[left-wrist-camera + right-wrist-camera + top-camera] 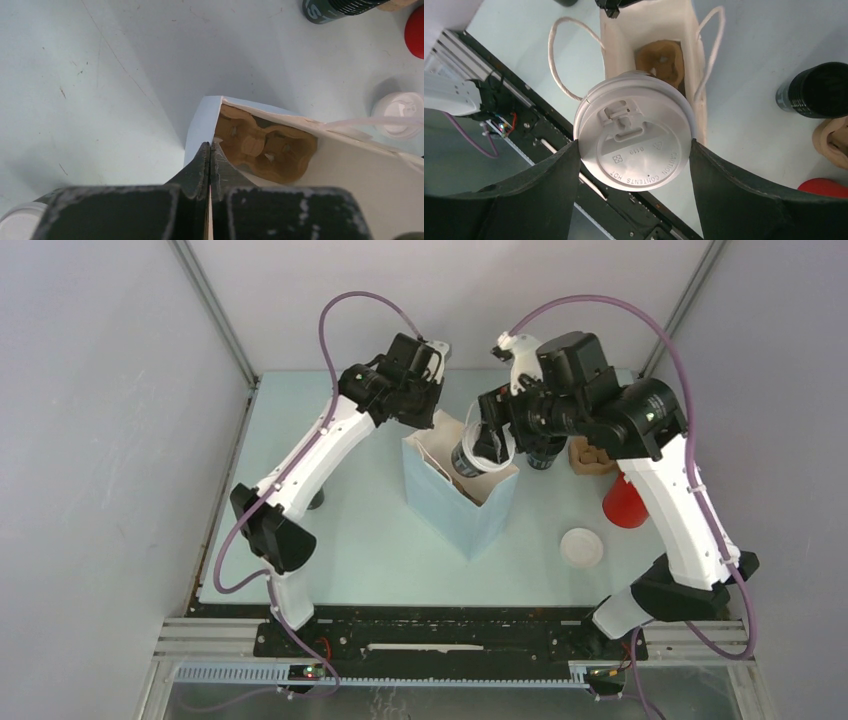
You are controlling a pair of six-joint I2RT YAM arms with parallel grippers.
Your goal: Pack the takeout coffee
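Observation:
A light blue paper bag [462, 508] stands open mid-table, with a brown cup carrier [265, 148] at its bottom. My left gripper [210, 146] is shut on the bag's top edge at the far left corner, a thin strip of paper pinched between the jaws. My right gripper [634, 150] grips a takeout coffee cup by its sides, just under the white lid [636, 137]. The cup [478, 453] hangs tilted over the bag's mouth [649, 47], its base at about rim height.
Right of the bag stand a black cup [541, 455], a second brown carrier [590, 455] and a red cup [625, 502]. A loose white lid [582, 547] lies nearer the front. The bag's rope handles [555, 60] hang outward.

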